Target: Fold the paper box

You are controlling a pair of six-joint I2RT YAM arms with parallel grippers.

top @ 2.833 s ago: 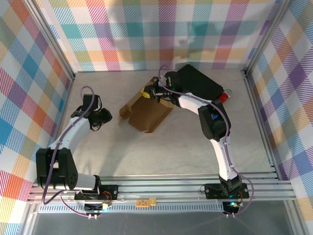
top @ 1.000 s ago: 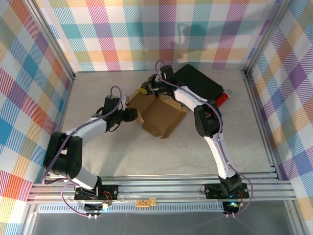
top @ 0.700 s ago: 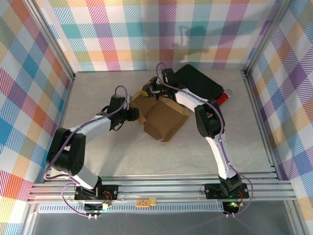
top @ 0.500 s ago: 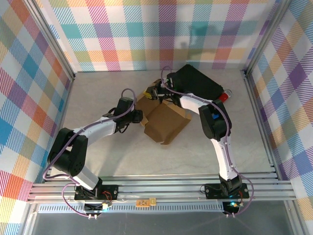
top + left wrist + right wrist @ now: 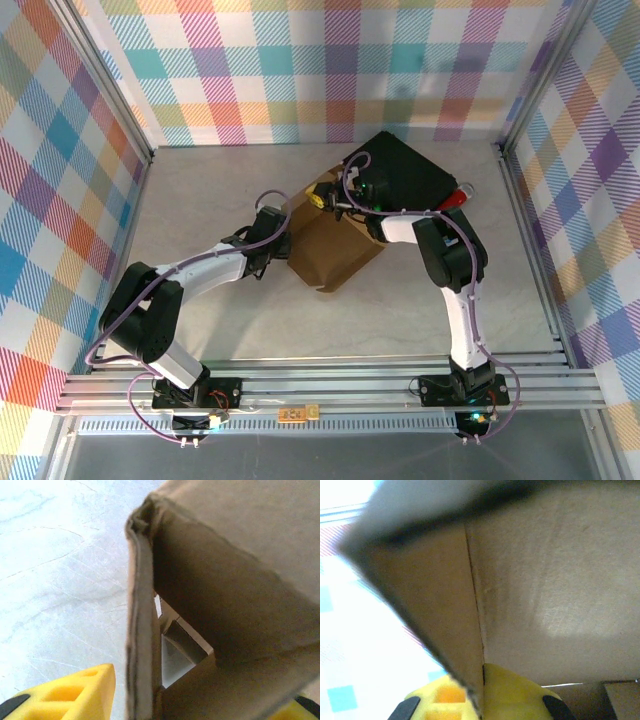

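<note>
The brown paper box (image 5: 337, 247) lies partly folded in the middle of the table, just in front of the black case. My right gripper (image 5: 327, 197) is at its far edge, shut on an upright flap (image 5: 435, 595); the yellow fingers (image 5: 520, 692) press that flap from both sides. My left gripper (image 5: 283, 238) is at the box's left side. Its jaws stand wide apart around a raised side wall (image 5: 141, 630), and the left yellow finger (image 5: 67, 695) stays a little clear of the cardboard. A triangular gap in the box shows the table beneath.
The black hard case (image 5: 405, 172) lies at the back right, touching the box's far corner, with a red object (image 5: 457, 195) at its right end. Aluminium rails and plaid walls enclose the grey table (image 5: 200, 310).
The left gripper has travelled right across the table and now straddles the box's left wall. The right gripper has kept its hold on the flap while the box shifted and turned a little.
</note>
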